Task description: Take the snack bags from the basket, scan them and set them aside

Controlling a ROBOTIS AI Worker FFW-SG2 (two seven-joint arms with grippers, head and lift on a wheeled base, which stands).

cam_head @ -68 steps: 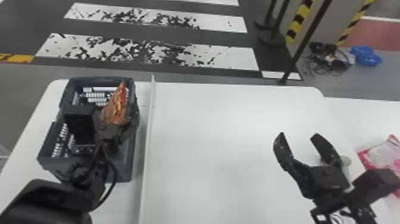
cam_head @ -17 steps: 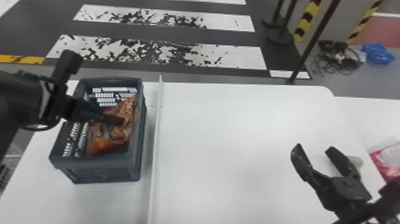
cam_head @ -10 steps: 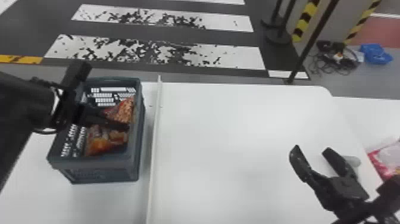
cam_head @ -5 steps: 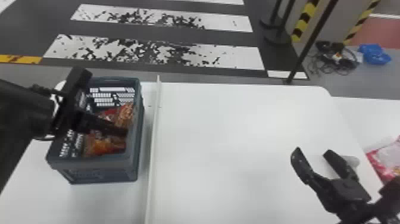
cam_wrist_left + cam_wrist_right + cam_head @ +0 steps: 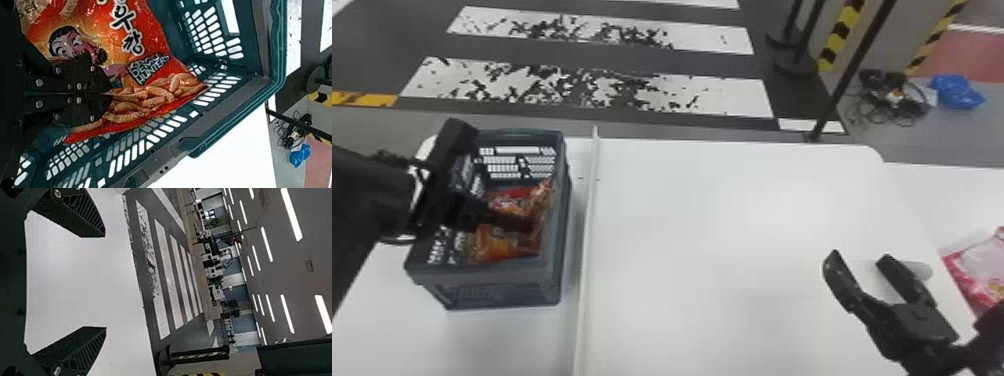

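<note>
Head view: right gripper (image 5: 860,257) is wide open and empty, over by the tabletop's (image 5: 732,225) right edge. Left gripper (image 5: 106,94) is the one that matters, down in the basket (image 5: 487,275) by the left edge. Its fingers are closed, and I'd say they've pinched the bag (image 5: 150,37), which sits right at the tips. Bag's long axis looks roughly near-to-far, its far end leaning toward the basket's right wall.

White surface (image 5: 707,300). Beyond it, dark floor (image 5: 382,45) with scuffed white stripes (image 5: 597,90). Black pole (image 5: 852,70), yellow-black tape (image 5: 841,31). Cables (image 5: 894,97) near blue bundle (image 5: 957,92). Bright strip lights (image 5: 291,213) on grey ceiling (image 5: 291,266).
</note>
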